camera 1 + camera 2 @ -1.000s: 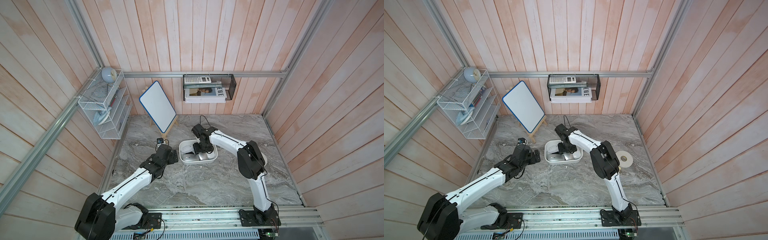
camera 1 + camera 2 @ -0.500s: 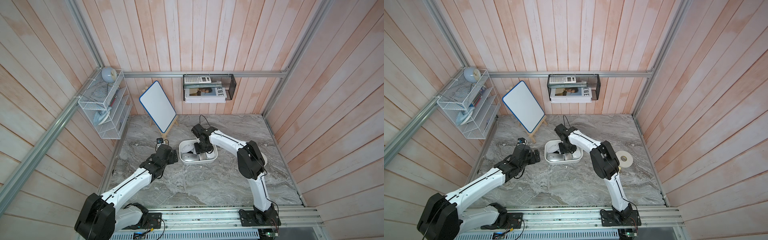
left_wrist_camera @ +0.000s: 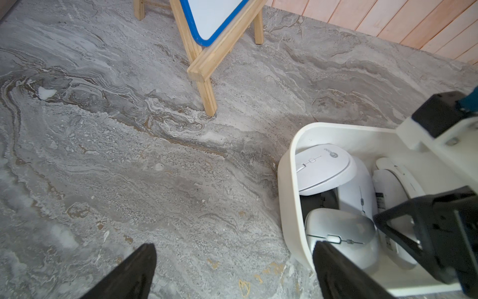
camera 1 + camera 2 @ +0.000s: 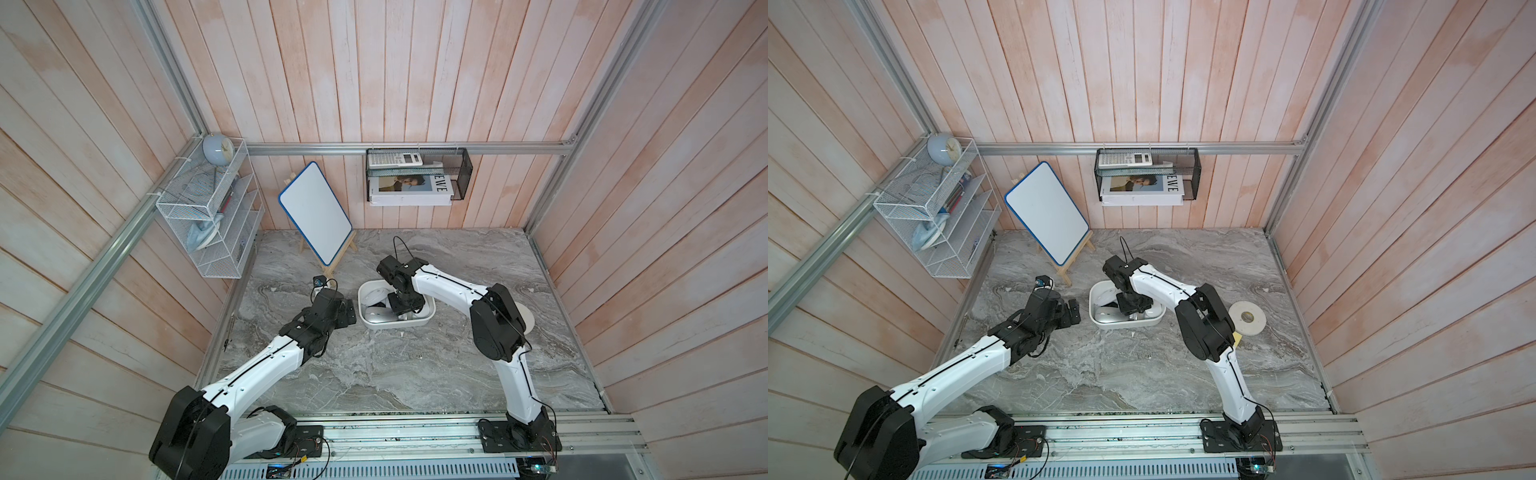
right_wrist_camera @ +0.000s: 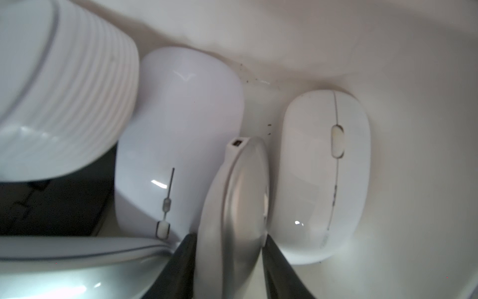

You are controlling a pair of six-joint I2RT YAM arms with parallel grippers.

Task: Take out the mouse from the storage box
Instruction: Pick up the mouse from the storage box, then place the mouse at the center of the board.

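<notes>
Currently: right jaws pinch on-edge mouse [image 5: 232, 207] in box [image 3: 285, 181]; left jaws wide, empty. Risk: narrow grip slips, or mice [image 5: 323, 168] flanking jaws snag on lifting.

One storage box [image 4: 1121, 326] holds five pale computer mice [image 5: 323, 176] and one unidentified dark item [image 5: 51, 207]. Both top views also show one whiteboard [image 4: 1046, 212], one wire rack [image 4: 905, 208], one mesh basket [image 4: 1194, 174], one calculator [image 4: 1125, 159], one magazine [image 4: 1142, 185], one clock [image 4: 942, 147], one tape roll [image 4: 1237, 324].
</notes>
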